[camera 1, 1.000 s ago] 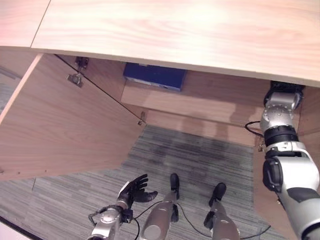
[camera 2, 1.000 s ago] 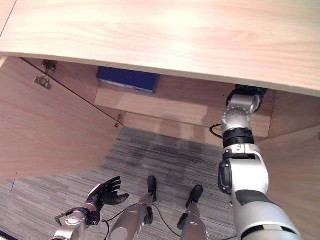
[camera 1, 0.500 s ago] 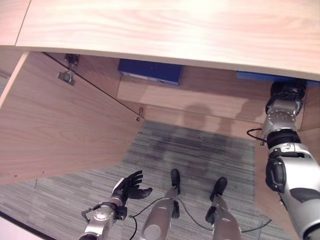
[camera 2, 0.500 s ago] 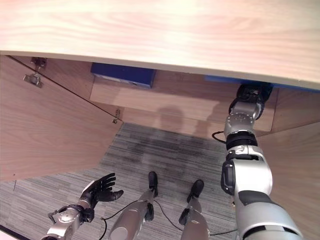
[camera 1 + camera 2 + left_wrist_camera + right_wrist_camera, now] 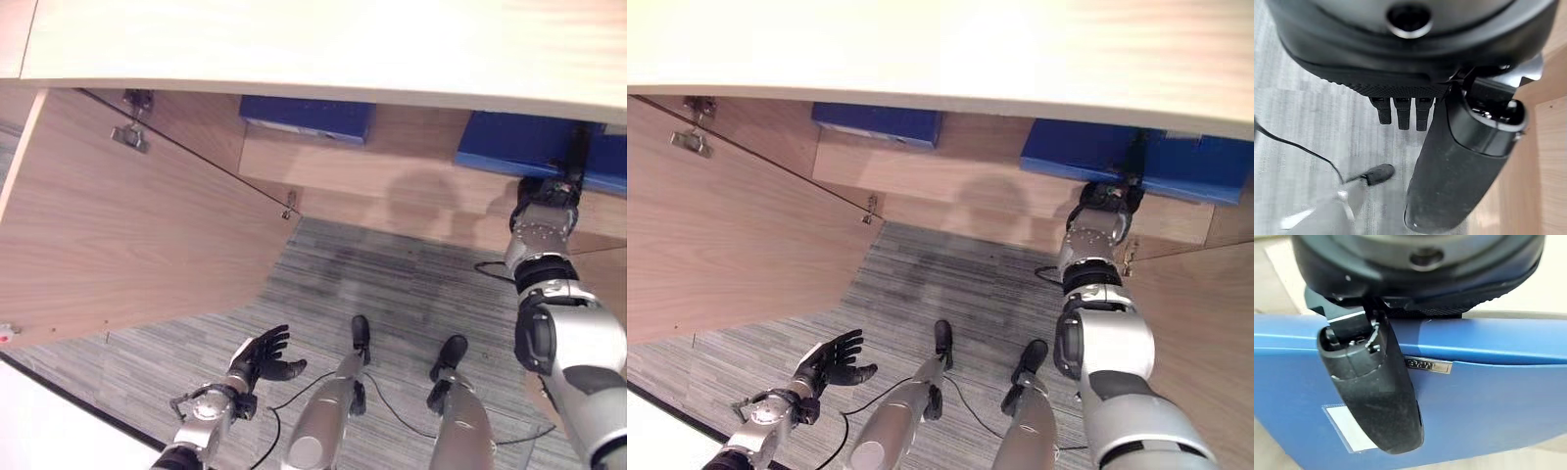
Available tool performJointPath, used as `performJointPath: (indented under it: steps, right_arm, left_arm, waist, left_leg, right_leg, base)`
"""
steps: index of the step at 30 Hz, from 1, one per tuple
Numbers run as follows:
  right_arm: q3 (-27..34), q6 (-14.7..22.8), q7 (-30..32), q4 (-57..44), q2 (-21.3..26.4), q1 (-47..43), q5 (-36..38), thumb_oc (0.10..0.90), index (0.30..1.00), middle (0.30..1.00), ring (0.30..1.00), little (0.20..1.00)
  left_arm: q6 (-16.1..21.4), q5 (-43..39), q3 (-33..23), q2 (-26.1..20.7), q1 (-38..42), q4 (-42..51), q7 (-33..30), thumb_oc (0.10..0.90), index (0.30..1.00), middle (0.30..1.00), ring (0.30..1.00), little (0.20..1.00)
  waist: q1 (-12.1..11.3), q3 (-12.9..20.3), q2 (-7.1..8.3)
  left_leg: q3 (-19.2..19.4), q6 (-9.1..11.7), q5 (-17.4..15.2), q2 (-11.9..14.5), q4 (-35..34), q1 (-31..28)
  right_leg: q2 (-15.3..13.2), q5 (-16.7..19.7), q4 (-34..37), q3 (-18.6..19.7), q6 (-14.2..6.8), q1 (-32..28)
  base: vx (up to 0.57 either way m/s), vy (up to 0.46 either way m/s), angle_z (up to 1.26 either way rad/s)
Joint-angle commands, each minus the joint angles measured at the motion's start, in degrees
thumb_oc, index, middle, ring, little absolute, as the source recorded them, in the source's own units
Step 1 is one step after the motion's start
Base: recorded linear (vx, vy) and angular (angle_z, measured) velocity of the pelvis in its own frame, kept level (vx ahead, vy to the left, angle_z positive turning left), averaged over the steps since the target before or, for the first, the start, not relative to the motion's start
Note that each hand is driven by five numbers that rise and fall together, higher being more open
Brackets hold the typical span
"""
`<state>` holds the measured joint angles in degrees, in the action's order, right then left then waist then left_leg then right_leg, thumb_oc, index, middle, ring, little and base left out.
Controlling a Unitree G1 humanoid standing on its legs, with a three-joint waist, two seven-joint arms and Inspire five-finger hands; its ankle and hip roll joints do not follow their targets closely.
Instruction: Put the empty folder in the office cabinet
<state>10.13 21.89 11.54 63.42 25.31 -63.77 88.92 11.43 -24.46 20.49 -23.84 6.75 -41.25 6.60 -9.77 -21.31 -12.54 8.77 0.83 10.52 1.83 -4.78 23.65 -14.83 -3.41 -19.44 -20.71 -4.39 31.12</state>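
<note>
Right hand (image 5: 1117,192): at near edge of blue folder (image 5: 1073,149) on cabinet shelf (image 5: 950,176).
Left hand (image 5: 833,358): open, low over carpet.

So both arms are that silver-grey look: the right arm (image 5: 568,338) has chunky rounded shells split by black bands, with a ribbed metal cuff at the wrist, and the left arm (image 5: 201,411) is a slimmer silver forearm. The left hand (image 5: 263,355) and right hand (image 5: 547,193) are both dark, basically black. Up close the left one has a stippled rubbery edge, blocky little fingers (image 5: 1403,115) and a fat, rounded matte thumb (image 5: 1449,186).
</note>
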Motion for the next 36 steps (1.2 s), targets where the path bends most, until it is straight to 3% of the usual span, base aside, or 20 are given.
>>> performJointPath:
  steps: [1,11,22,30,36]
  right_arm:
    - [-1.7,2.1,-3.1,-3.5,4.3,-3.8,-1.7,0.4,0.3,0.3,0.3,0.3]
    - [-2.1,1.8,-2.5,-2.8,5.0,-3.7,-2.6,0.4,0.3,0.3,0.3,0.3]
    - [-2.1,0.8,-0.2,2.3,1.8,-5.1,-2.7,0.4,0.3,0.3,0.3,0.3]
    - [-3.8,0.2,1.2,3.7,5.7,-8.0,-4.4,0.4,0.3,0.3,0.3,0.3]
    - [-7.3,-0.4,2.6,4.6,11.8,-12.2,-6.4,0.4,0.3,0.3,0.3,0.3]
  left_arm:
    - [1.6,-1.4,-0.2,-3.6,-0.8,-0.2,-1.2,0.8,0.9,0.9,0.9,0.9]
    - [1.5,-2.0,-0.3,-3.8,-1.6,0.1,-1.4,0.8,0.9,0.9,0.9,0.9]
    - [1.6,-1.6,0.5,-3.6,-0.6,-0.1,-2.5,0.8,0.9,0.9,0.9,0.9]
    - [2.1,-2.0,0.6,-4.7,-0.4,0.6,-2.3,0.8,0.9,0.9,0.9,0.9]
    - [2.4,-2.4,0.1,-5.4,-1.1,0.0,-2.4,0.8,0.9,0.9,0.9,0.9]
  waist:
    - [-0.5,1.1,1.12]
    - [-0.6,1.3,1.43]
    - [-0.8,0.7,1.41]
    - [-1.6,0.8,1.2]
    - [-2.4,1.8,0.91]
  left_leg:
    - [2.2,7.9,-8.4,6.6,7.5,-1.8]
    - [1.9,7.8,-8.7,6.3,7.3,-2.1]
    - [1.6,7.8,-8.4,6.4,6.1,-2.8]
    - [1.0,8.2,-7.4,6.4,4.9,-1.7]
    - [0.6,8.5,-6.4,6.1,3.3,-0.7]
  right_leg:
    - [-0.9,-7.1,-0.7,2.3,-5.0,-2.7]
    - [-0.8,-7.6,-1.2,2.1,-4.8,-2.9]
    - [-0.3,-7.7,-0.9,1.9,-4.7,-2.9]
    - [-0.4,-7.8,-1.6,1.5,-5.0,-1.2]
    - [-0.9,-8.1,-2.4,1.3,-5.1,0.5]
  base:
    - [0.02,0.007,0.12]
    - [0.01,0.004,0.02]
    - [0.0,0.0,0.0]
    - [0.01,-0.007,0.04]
    - [0.02,0.009,0.06]
